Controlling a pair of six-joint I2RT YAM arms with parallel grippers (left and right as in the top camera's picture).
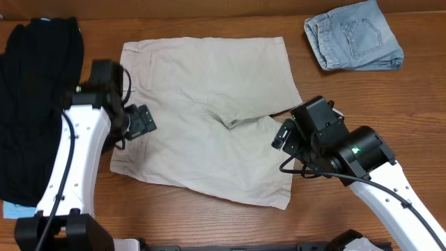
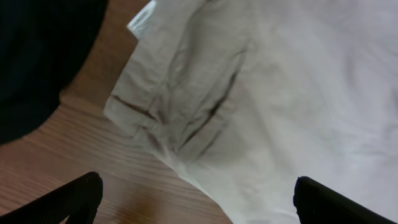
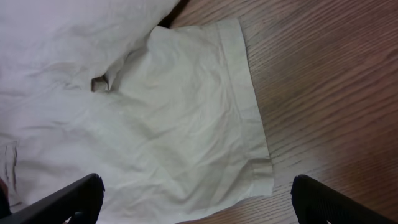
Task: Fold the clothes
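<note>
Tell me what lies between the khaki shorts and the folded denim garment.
Between shorts and denim garment: only a bare strip of wooden table, seen in the overhead view.

The black garment (image 1: pixel 28 104) runs past the overhead view's left edge, and only a blue corner (image 1: pixel 8 209) shows beneath it. The left arm (image 1: pixel 77 139) covers part of the shorts (image 1: pixel 202 111) at the waistband side. In the blurred left wrist view, the print on the white label (image 2: pixel 142 18) cannot be read.

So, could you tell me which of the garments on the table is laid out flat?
The beige shorts in the middle; the denim piece is folded small, and the black clothes lie heaped.
</note>
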